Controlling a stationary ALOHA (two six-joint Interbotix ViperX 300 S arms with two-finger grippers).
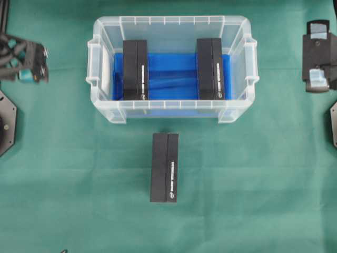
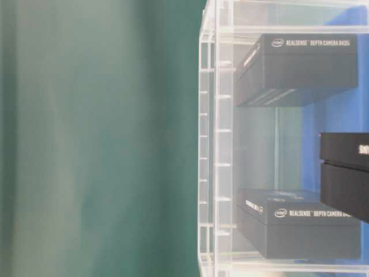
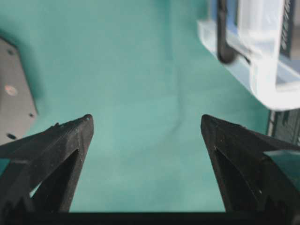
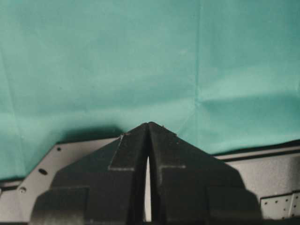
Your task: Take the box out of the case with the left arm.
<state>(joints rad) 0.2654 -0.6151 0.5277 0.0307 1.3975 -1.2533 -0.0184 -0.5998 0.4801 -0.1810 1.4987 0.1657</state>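
Counter covered in green cloth (image 1: 63,174) carries the large clear plastic rectangular case with rimmed edges and a bright blue floor (image 1: 171,108). Inside the case, two long black cardboard boxes lie flat on the blue lining: one black box at the left end (image 1: 135,69) and one black box at the right end (image 1: 210,68), well apart from each other. A third long black box (image 1: 165,167) lies on the cloth outside, just in front of the case's near wall. The left pincer (image 1: 32,66) sits at the far left edge over bare cloth, away from the case, its jaws spread wide with nothing between them. The right pincer (image 4: 148,129) is by the right edge, its black fingers pressed together and empty.
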